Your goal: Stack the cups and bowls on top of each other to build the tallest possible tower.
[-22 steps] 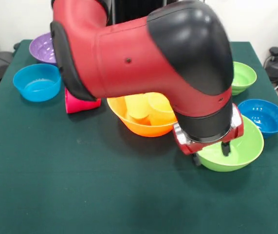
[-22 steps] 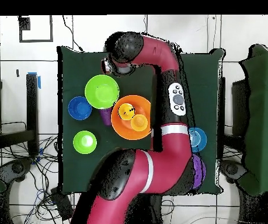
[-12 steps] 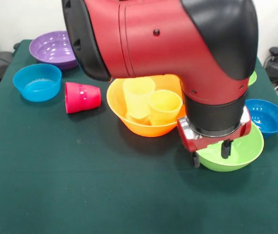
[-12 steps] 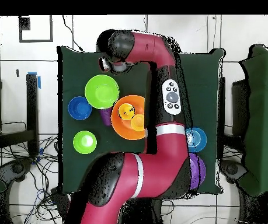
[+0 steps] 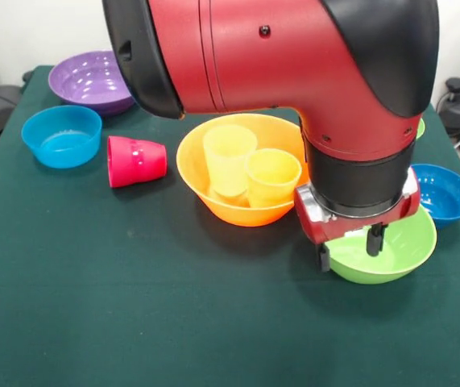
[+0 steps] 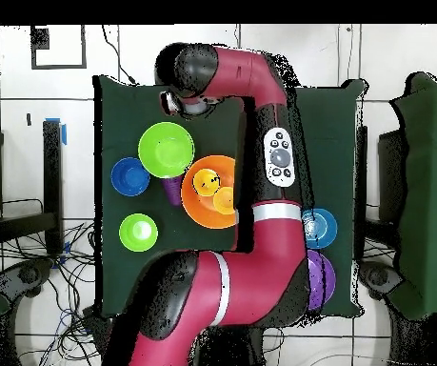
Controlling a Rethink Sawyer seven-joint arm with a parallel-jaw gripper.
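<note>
Claw (image 5: 348, 248) open, empty, its two black fingers hovering in front of the large glossy lime green plastic bowl (image 5: 395, 258). Large orange bowl (image 5: 213, 201) with two yellow ribbed cups (image 5: 230, 157) inside; bulky red arm (image 5: 254, 56) hides the table's far edge.

Green table (image 5: 93, 322), white wall (image 5: 20, 32), tiled floor (image 6: 31, 114).

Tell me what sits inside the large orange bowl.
Two cups stand upright in the large orange bowl: a pale yellow cup and a yellow-orange cup, side by side. The arm hides the bowl's far right rim.
</note>
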